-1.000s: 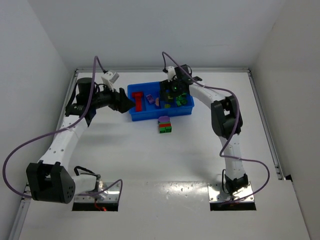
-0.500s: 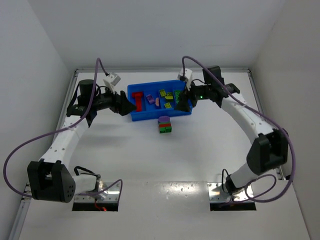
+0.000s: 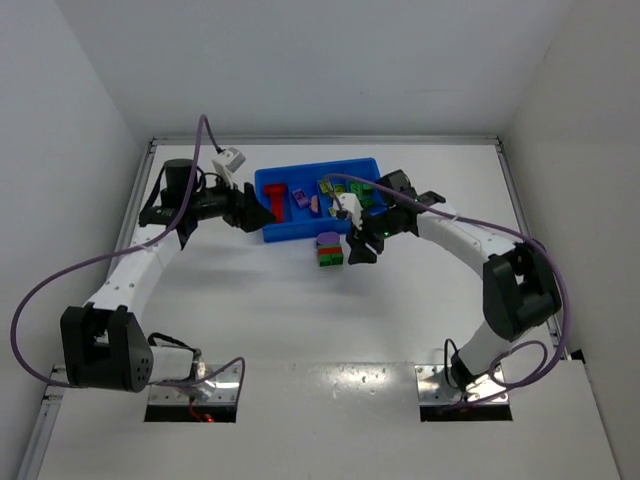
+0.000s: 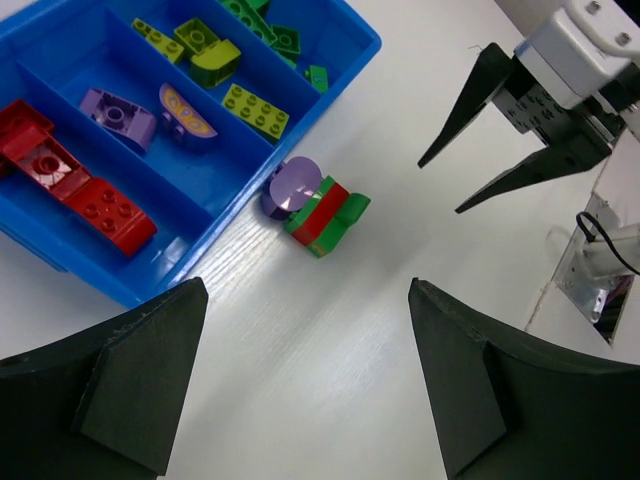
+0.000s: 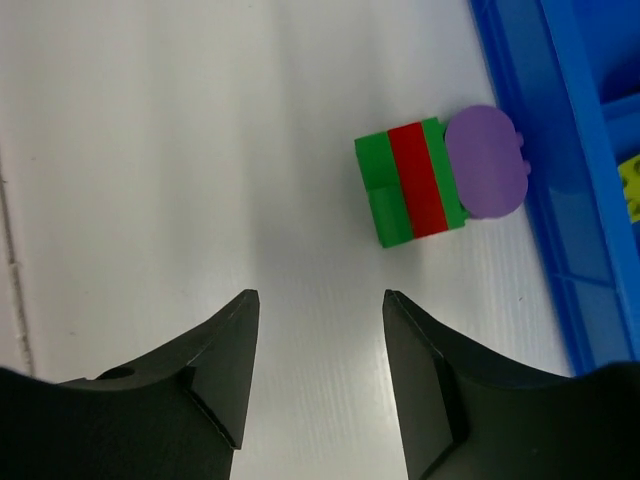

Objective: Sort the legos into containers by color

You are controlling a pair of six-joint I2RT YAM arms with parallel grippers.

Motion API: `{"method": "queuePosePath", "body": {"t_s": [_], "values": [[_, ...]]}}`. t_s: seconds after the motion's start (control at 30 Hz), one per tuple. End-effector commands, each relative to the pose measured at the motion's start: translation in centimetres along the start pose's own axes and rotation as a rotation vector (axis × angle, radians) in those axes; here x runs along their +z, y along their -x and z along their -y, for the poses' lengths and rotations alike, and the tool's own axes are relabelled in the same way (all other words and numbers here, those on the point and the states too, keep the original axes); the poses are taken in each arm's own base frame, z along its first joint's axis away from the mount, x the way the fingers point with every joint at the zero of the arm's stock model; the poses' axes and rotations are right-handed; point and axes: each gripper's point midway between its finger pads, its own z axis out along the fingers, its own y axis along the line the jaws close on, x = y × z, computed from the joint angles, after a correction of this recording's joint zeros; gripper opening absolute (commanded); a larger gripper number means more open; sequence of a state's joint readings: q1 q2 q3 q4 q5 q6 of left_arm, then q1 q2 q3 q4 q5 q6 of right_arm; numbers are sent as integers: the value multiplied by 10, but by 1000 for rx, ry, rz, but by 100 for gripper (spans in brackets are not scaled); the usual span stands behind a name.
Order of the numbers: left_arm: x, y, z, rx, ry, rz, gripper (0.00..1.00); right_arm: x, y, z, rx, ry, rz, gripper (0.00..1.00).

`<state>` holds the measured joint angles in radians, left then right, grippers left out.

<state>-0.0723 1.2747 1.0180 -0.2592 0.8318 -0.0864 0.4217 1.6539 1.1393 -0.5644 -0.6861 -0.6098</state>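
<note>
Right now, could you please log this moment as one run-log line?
mixed stack: on table, outside tray | left fingers: open, empty | right fingers: open, empty, near mixed stack | sorting: unfinished

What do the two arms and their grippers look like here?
Both the left arm and right arm have white links with bulky black joints and a purple cable looping alongside. The left gripper and right gripper each carry two matte black, wedge-shaped tapering fingers.

Arms: white shells, black joints (both alike)
Cables: purple, one per arm
Fingers: matte black, wedge-shaped
Wrist cameras: small white boxes
Bases: silver metal plates
</note>
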Motion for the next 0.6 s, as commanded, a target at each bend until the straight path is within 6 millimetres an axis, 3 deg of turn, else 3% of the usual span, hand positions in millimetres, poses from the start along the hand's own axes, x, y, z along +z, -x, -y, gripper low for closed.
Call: {"method": "queuePosePath", "body": {"t_s": [0.0,0.2,0.57], "values": [[4,14,2,34,-46,20,88,11,10,15,-133,-62,4,54],[10,13,-1,23,-67,2,85,32,2,18,-171,-74,-35,58],[15,5,-8,15,-68,-21,85,49,-3,34,-190,-123,-64,61]]}}
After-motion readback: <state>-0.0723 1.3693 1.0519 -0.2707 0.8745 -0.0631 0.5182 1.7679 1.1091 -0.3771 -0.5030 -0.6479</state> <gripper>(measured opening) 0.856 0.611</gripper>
